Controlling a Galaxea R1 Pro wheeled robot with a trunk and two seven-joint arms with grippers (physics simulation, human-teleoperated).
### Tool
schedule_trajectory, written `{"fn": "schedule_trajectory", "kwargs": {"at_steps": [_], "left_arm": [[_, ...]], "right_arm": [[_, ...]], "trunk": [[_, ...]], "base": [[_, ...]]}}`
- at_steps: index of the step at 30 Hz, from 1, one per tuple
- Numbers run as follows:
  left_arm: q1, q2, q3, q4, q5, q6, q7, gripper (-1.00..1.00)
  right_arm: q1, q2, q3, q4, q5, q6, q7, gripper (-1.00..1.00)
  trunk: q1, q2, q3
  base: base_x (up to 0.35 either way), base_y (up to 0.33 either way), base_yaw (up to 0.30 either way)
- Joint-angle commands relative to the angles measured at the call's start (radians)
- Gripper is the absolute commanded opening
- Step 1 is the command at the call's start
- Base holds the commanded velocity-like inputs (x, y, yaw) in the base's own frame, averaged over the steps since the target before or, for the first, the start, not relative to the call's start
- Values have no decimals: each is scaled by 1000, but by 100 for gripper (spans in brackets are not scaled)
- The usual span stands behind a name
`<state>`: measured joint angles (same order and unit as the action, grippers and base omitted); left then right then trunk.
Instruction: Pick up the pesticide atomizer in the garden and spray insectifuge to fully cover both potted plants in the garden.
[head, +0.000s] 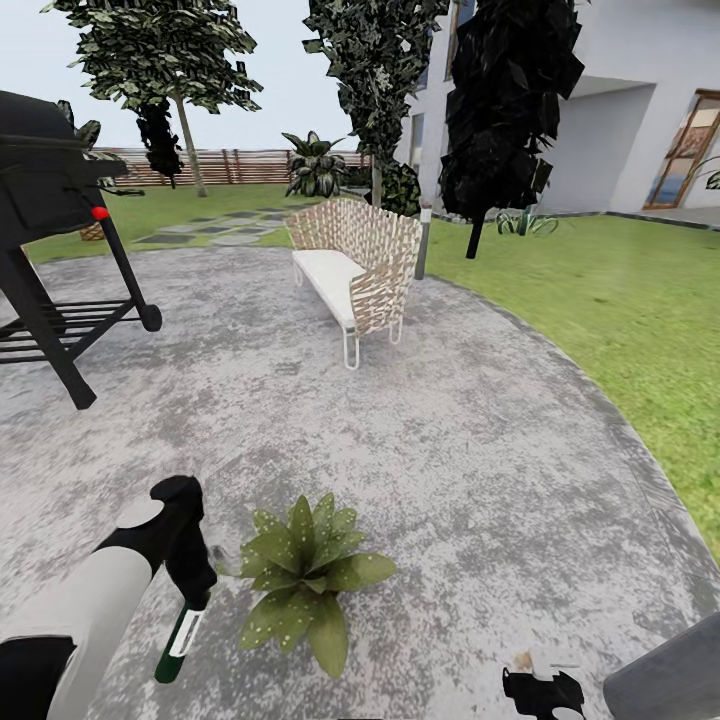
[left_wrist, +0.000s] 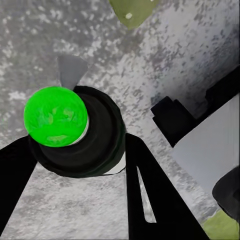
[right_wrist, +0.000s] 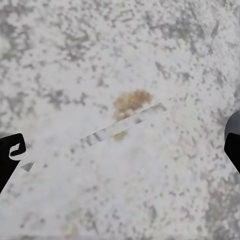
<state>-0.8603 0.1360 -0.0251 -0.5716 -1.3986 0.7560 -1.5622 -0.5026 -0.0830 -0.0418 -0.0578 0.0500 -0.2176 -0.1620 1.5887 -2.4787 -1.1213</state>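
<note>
Down at the bottom left of the head view: left end effector (head: 190, 585) clamped on the pesticide atomizer (head: 180, 635), bottle hanging base-down over the grey stone patio (head: 470, 450), dark green with its white label showing. From the left wrist view, looking straight along the bottle: bright green round end (left_wrist: 56, 116), dark body behind it, black fingers (left_wrist: 150, 185) pressed against both sides (a firm grip, no gap to see). Just beside the bottle, one potted plant (head: 300, 575), a low rosette of broad pointed leaves, speckled pale, pot hidden under the foliage. A leaf tip (left_wrist: 131, 10) poking into the left wrist view too.

Bottom right of the head view: right end effector (head: 543, 692), black, low over the stone, holding nothing. In the right wrist view, fingertips (right_wrist: 10, 157) at opposite edges, spread wide apart, with mottled paving and a small brownish stain (right_wrist: 131, 102) between.

Further out: wicker chair (head: 355, 262) with white cushion mid-patio, black grill (head: 50, 230) at left, grey bollard lamp (head: 424, 238) just behind the chair, lawn (head: 610, 300) curving round the right, slatted fence (head: 230, 165) and trees beyond.
</note>
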Motion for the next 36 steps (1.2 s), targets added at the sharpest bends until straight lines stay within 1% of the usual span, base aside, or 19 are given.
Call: {"fn": "schedule_trajectory", "kwargs": {"at_steps": [1,2,3,4,5,7,8,9,12,14,17,20,22,25,27,29,32,34,36], "left_arm": [[1,0,-3,-1,13,9,-9,-100],[2,1,-3,-1,33,8,-9,-100],[2,3,-3,-1,67,7,-9,-100],[3,7,-3,-1,83,6,5,-100],[4,13,-3,-1,91,6,17,-100],[6,31,-3,-1,98,6,26,-100],[7,47,-2,-1,107,5,29,-100],[7,57,-2,-1,113,5,30,-100],[7,75,-1,-1,122,5,31,-100],[7,85,10,-1,123,5,31,-100],[7,103,44,-2,124,5,34,-100],[7,127,55,-2,124,5,39,-100],[7,127,57,-2,124,6,52,-100],[9,120,56,1,124,7,111,-100],[9,122,58,3,125,8,144,-100],[11,126,64,12,125,7,159,-100],[54,123,68,7,129,7,165,-100],[74,114,69,8,160,6,166,-100],[79,98,69,15,203,6,166,-100]], "right_arm": [[-1,0,-4,1,5,-3,-2,100],[-1,0,-4,1,5,-3,-2,100],[-1,0,-4,1,5,-3,-2,100],[-1,0,-4,1,5,-3,-2,100],[-1,0,-4,1,5,-3,-2,100],[-1,0,-4,1,5,-3,-2,100],[-1,0,-4,1,5,-3,-2,100],[-1,0,-4,1,5,-3,-2,100],[-1,0,-4,1,5,-3,-2,100],[-1,0,-4,1,5,-3,-2,100],[-1,0,-4,1,5,-3,-2,100],[-1,1,-3,1,6,-3,-2,100],[-1,2,-4,2,6,-3,-2,100],[-1,2,-4,1,5,-3,-2,100],[-1,2,-3,1,5,-3,-2,100],[-1,2,-4,1,5,-3,-2,100],[-1,2,-3,1,5,-3,-2,100],[-1,2,-3,1,5,-3,-2,100],[-1,2,-4,1,5,-3,-2,100]], "trunk": [[0,0,-1],[0,0,-1],[0,0,-1],[0,0,-1],[0,0,-1],[0,0,-1],[0,0,-1],[0,0,-1],[0,0,-1],[0,0,-1],[0,0,-1],[0,0,-1],[0,0,-1],[0,0,-1],[0,0,-1],[0,0,-1],[0,0,-1],[0,0,-1],[0,0,-1]], "base": [[0,0,0],[0,0,0],[0,0,0],[0,0,0],[0,0,0],[0,0,0],[0,0,0],[0,0,0],[0,0,0],[0,0,0],[0,0,0],[0,0,0],[0,0,0],[0,0,0],[0,0,0],[0,0,0],[0,-33,0],[0,-215,0],[0,-258,0]]}}
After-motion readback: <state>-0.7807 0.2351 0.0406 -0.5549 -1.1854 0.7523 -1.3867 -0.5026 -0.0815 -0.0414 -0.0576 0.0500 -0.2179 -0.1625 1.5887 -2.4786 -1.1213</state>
